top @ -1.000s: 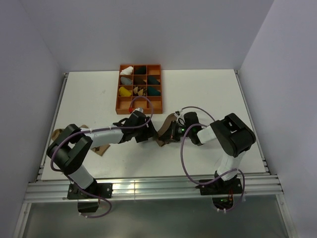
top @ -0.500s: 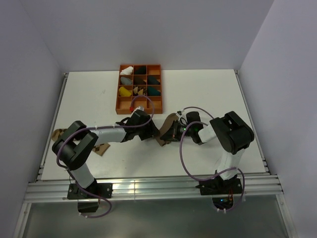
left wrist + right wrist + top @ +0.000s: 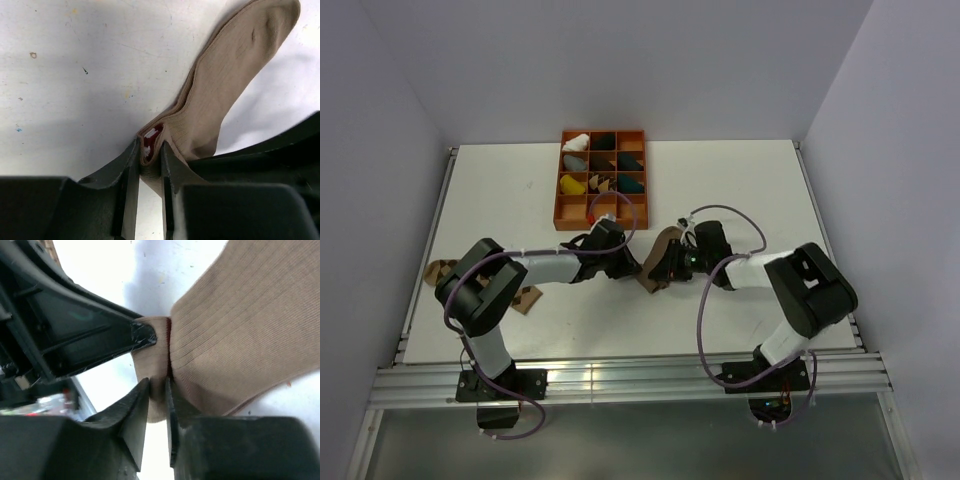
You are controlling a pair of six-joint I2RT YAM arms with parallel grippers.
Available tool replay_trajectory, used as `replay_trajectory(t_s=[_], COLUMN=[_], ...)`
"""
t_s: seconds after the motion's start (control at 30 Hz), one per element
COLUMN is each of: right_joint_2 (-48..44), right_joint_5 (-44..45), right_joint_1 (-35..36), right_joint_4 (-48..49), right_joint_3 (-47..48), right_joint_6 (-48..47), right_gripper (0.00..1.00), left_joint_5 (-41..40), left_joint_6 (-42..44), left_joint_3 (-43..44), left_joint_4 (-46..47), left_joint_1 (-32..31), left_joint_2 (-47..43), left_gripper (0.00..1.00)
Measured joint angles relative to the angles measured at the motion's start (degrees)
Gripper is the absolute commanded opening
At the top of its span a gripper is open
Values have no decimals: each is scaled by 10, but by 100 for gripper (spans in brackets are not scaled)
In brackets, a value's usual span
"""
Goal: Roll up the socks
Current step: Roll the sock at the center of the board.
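Roll start; your left gripper pinched the sock (image 3: 235,75) by its cuff and right gripper was opening to let go; toe at 1 o'clock | next, you needed to wind cuff toeward.

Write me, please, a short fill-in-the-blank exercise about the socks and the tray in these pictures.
1. The left jaws pinch the tan sock at its red-and-white ____.
2. The argyle sock lies near the ____ edge of the table.
3. The tray has ____ columns of compartments.
Missing words: cuff; left; three.
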Motion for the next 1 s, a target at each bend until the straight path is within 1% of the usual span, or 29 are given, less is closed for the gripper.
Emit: replay_trajectory(t_s=[0.07, 0.1, 0.13, 0.27, 0.37, 0.57, 0.73, 1.0], right_joint_2=[-33, -53, -74, -147, -176, -180, -158, -117], right_joint_5=[35, 52, 77, 161, 220, 333, 415, 490], right_joint_1=[14, 23, 34, 82, 126, 206, 259, 310], right_joint_4=[-33, -50, -65, -110, -132, -154, -155, -146], right_joint_3=[0, 0, 0, 1, 4, 6, 17, 35], right_joint_6=[-28, -42, -58, -119, -158, -219, -255, -290], right_gripper=[40, 45, 47, 49, 50, 51, 52, 52], left_joint_5=[0, 0, 0, 0, 0, 9, 20, 43], left_joint_6=[7, 10, 16, 37, 58, 95, 116, 134], left_joint_3=[6, 9, 13, 34, 54, 86, 101, 120], left_joint_4=[-12, -18, -26, -55, -82, -119, -136, -151], left_joint_1=[0, 0, 0, 0, 0, 2, 6, 17], left_joint_2=[0, 0, 0, 6, 12, 25, 33, 46], left_gripper=[14, 13, 13, 13, 13, 13, 13, 13])
